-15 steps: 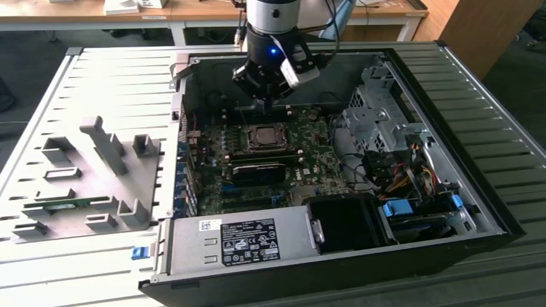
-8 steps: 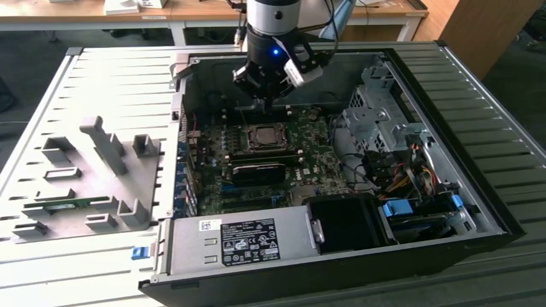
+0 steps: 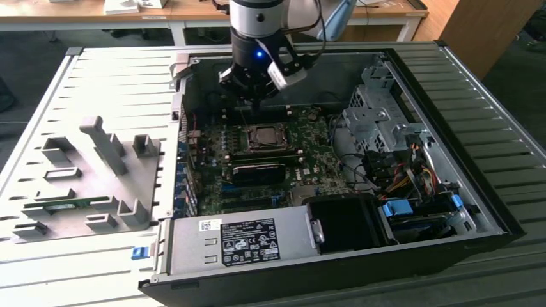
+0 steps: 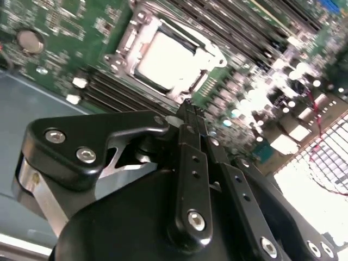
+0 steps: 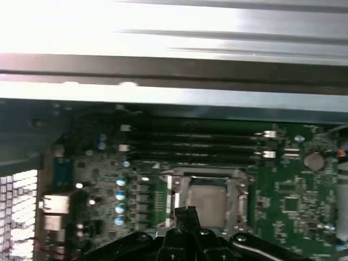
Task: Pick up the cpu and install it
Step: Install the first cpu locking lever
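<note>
The flat square silver-grey cpu point(image 4: 166, 57) is seen seated in the dark metal-framed socket point(image 4: 124, 51) on the green motherboard point(image 3: 320, 131). The black gripper point(image 4: 188, 111) is held just above its edge, fingers pressed together on nothing.

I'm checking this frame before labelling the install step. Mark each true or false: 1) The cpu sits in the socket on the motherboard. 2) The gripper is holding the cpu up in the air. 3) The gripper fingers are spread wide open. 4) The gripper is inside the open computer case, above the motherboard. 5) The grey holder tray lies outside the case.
1) True: the cpu lies within the socket frame.
2) False: the gripper holds nothing; the cpu is down in the socket.
3) False: the fingers are pressed together.
4) True: it hangs over the motherboard within the computer case.
5) True: the holder tray lies at the exterior view's left of the case.
</note>
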You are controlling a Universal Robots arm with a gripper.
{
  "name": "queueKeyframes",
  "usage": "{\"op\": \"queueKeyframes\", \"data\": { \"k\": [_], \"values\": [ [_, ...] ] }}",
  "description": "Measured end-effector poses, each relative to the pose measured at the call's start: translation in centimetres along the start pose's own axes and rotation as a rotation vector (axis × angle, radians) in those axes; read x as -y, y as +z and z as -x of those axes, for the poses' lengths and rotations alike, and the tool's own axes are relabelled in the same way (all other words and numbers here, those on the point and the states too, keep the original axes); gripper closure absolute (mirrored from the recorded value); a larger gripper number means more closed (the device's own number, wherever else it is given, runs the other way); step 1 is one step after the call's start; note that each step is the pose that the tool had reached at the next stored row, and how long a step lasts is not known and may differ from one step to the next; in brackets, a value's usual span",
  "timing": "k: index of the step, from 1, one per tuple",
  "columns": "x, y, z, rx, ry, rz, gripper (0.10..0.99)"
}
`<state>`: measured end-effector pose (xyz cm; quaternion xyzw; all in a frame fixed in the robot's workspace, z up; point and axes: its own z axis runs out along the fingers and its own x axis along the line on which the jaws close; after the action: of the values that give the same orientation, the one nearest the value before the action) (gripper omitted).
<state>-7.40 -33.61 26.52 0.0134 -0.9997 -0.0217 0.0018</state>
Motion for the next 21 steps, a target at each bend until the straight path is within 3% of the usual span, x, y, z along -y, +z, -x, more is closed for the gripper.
{"op": "queueKeyframes", "data": {
  "k": [4, 12, 21],
  "values": [
    [-0.03, 0.12, -1.21, 0.0002, 0.000, 0.000, 0.980],
    [-0.10, 0.38, -2.75, 0.0002, 0.000, 0.000, 0.980],
    [-0.89, 0.62, -3.48, 0.0001, 0.000, 0.000, 0.980]
  ]
}}
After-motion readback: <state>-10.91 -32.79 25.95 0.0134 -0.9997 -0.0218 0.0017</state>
